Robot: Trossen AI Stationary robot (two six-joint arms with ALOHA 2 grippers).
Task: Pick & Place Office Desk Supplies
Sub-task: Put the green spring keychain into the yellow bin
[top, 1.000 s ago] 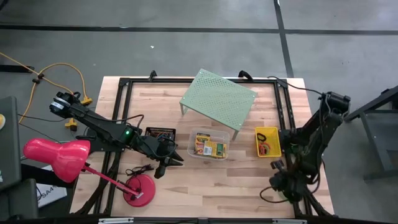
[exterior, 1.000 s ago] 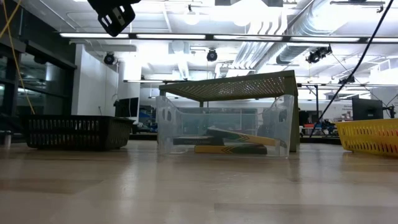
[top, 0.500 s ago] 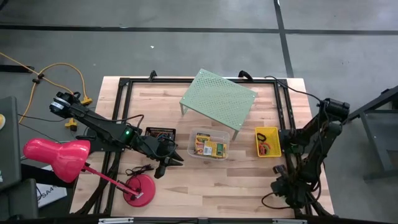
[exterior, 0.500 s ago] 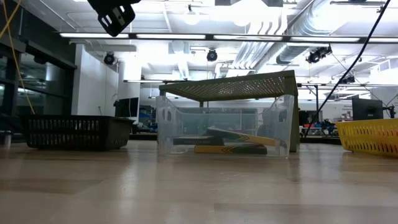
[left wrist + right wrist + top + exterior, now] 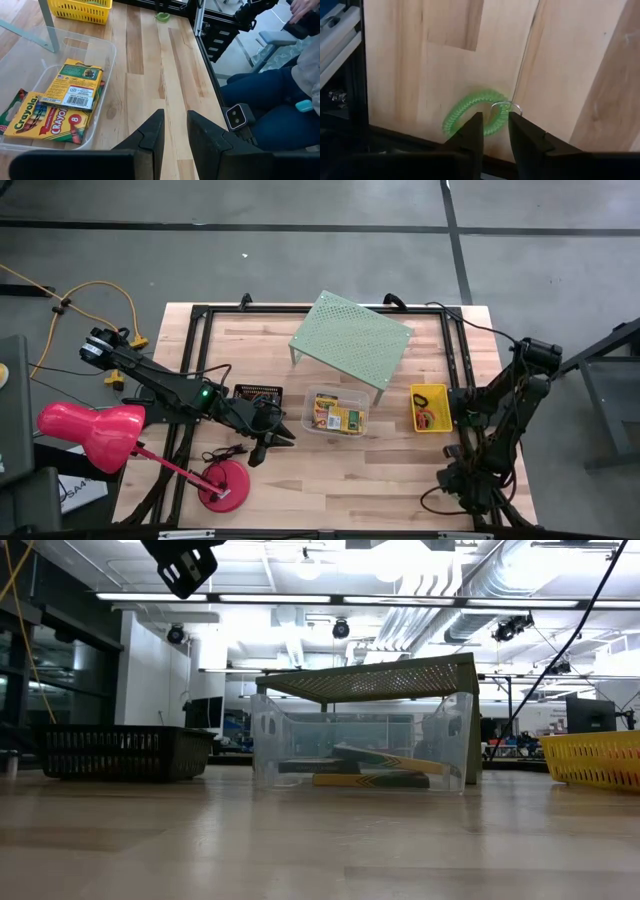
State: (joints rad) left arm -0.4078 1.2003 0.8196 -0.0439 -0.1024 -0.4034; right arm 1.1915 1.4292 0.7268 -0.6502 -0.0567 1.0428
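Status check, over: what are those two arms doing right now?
Right end effector open, above green coil ring at table edge. Left end effector open, empty, beside clear tub of crayon boxes. Nothing blocking.

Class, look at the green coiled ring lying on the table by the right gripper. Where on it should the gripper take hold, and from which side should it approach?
Grip across the coil's band at one spot, coming straight down. The green coiled ring lies flat on the wood, so only its band offers a hold, one finger inside the loop, one outside. The right gripper hovers there, jaws slightly apart.
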